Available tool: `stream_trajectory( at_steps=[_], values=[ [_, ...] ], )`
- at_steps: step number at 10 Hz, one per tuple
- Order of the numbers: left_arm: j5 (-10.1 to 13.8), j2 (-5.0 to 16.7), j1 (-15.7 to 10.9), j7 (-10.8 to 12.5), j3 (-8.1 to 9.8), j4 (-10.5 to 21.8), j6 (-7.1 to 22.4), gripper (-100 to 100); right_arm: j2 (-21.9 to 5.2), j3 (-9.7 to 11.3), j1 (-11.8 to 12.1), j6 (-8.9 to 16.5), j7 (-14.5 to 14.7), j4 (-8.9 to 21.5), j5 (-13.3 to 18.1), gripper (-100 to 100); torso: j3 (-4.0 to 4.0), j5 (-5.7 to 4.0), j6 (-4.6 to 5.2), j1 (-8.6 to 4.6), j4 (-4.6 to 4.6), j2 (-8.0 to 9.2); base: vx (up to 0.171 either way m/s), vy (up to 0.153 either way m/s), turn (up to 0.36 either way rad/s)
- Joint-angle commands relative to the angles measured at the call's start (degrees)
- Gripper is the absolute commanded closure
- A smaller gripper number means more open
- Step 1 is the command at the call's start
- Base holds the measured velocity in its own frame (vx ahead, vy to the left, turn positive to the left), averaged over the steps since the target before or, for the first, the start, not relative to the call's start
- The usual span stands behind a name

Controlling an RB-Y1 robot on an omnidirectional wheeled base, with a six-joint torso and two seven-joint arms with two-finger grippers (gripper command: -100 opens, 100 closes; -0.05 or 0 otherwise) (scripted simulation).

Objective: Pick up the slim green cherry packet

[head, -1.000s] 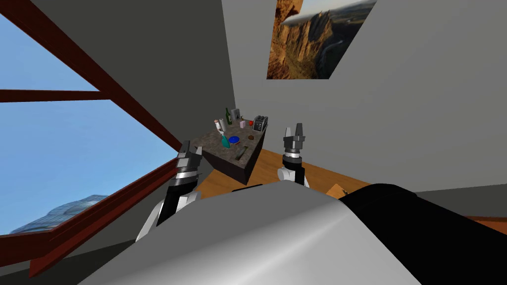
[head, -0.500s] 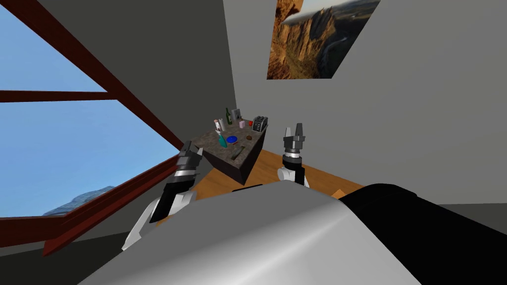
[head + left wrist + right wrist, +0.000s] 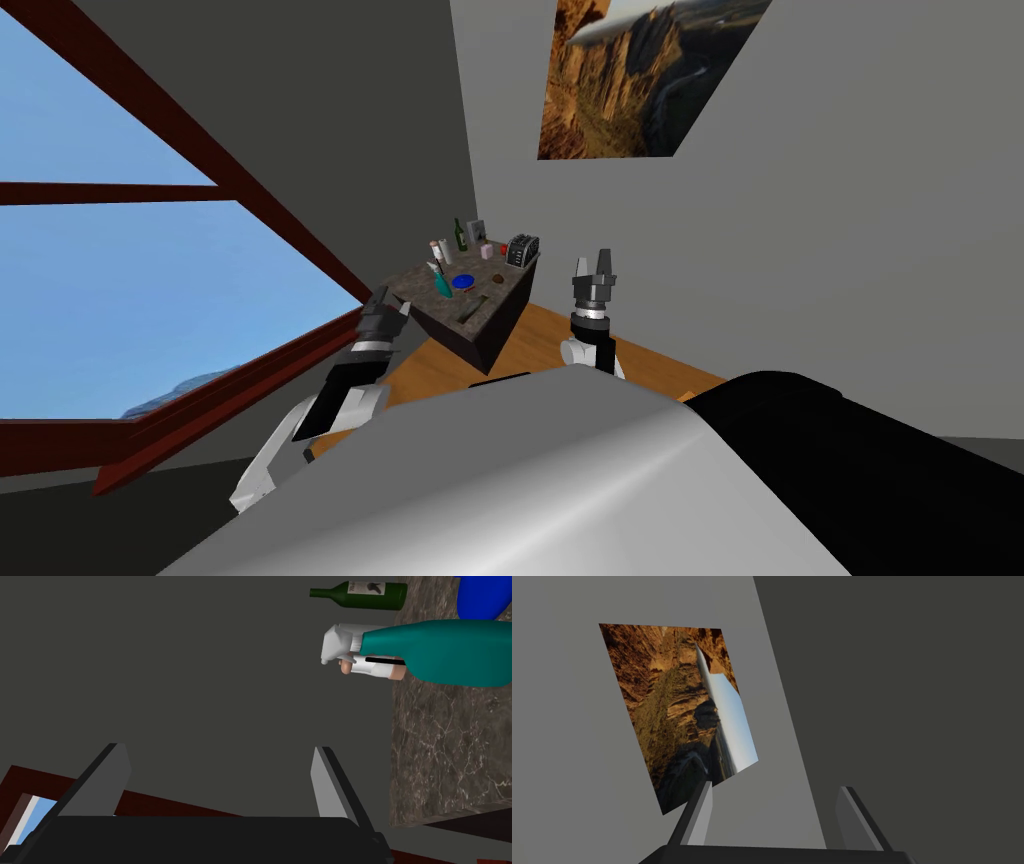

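Seemingly packet (image 3: 478, 308) on table (image 3: 420, 286); left fingers (image 3: 107, 781) spread.

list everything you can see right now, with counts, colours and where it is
table: one, dark mottled stone top, in the corner ahead
spray bottle: one, teal with a white head, on the table beside the plate
plate: one, blue, mid table
bottle: one, dark green, far side of the table
slim packet: one, dull green, lying near the table's near edge
window frame: one, dark red, on my left
picture: one, brown canyon, on the wall
floor: wood, under the table
left gripper: open, beside the table's corner
right gripper: open, raised towards the wall
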Motion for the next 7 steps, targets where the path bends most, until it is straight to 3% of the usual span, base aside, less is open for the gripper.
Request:
stream_trajectory(
  at_steps=[1, 4, 5, 6, 7],
  values=[
    [1.48, 2.09, -0.79, 2.23, 0.5, 0.48, 2.86, -100, 0.0, 0.0, 0.0, 0.0, 0.0, 0.0, 0.0, 0, 0.0, 0.0, 0.0, 0.0, 0.0, 0.0, 0.027, -0.127, 0.085],
    [2.99, 3.98, -1.31, 4.13, 0.98, 1.01, 7.61, -100, 0.0, 0.0, 0.0, 0.0, 0.0, 0.0, 0.0, 0, -0.04, 0.0, -0.01, -0.06, -0.02, -0.05, -0.001, -0.126, 0.061],
    [4.66, 5.91, -1.84, 5.99, 1.48, 1.61, 9.42, -100, 0.0, 0.0, 0.0, 0.0, 0.0, 0.0, 0.0, 0, -0.02, 0.0, 0.01, -0.02, -0.01, -0.03, 0.0, -0.151, 0.064],
    [4.66, 5.91, -1.84, 5.99, 1.48, 1.61, 11.0, -100, 0.0, 0.0, 0.0, 0.0, 0.0, 0.0, 0.0, 0, -0.04, -0.01, 0.0, -0.1, -0.02, -0.06, 0.018, -0.119, 0.044],
    [6.51, 7.86, -2.36, 7.79, 1.98, 2.27, 12.63, -100, 0.0, 0.0, 0.0, 0.0, 0.0, 0.0, 0.0, 0, -0.07, -0.01, 0.0, -0.01, -0.03, -0.12, 0.032, -0.131, 0.066]
  ],
)
